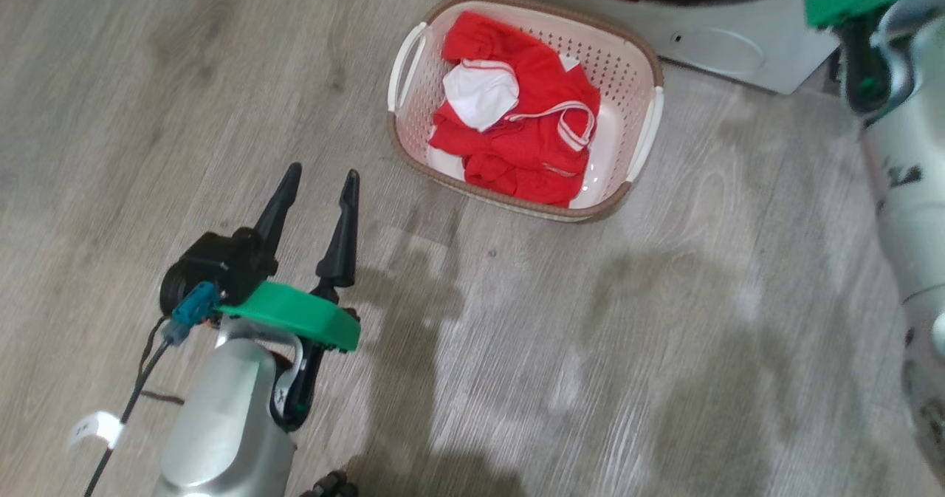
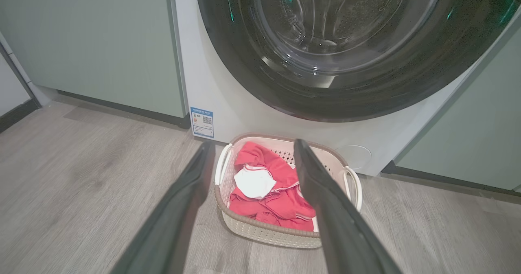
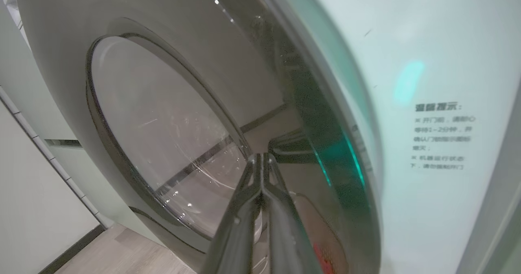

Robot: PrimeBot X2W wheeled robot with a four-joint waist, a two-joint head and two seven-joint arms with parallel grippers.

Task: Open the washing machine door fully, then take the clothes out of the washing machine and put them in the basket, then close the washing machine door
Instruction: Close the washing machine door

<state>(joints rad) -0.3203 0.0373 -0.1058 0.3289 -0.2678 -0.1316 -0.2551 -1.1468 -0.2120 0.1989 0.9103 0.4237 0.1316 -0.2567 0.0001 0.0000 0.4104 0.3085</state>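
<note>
The cream basket [image 1: 636,65] stands on the floor just before the white washing machine [image 2: 228,99], and the red clothes [image 1: 531,139] with white trim lie bunched inside it. My left gripper [image 1: 321,173] hovers open and empty over the floor, left of and nearer than the basket, pointing toward it. In the left wrist view the basket [image 2: 264,231] and clothes [image 2: 281,202] sit between its spread fingers. The washing machine door [image 2: 338,101] looks flat against the machine front. My right gripper [image 3: 260,156] is shut, its tips at the door's glossy black rim [image 3: 321,115], holding nothing.
Pale green cabinets [image 2: 101,42] flank the machine on both sides. A blue label [image 2: 202,122] and a small round flap [image 1: 720,48] mark its lower front. My right forearm [image 1: 908,187] runs down the right edge of the head view. Grey wood floor [image 1: 590,349] spreads around the basket.
</note>
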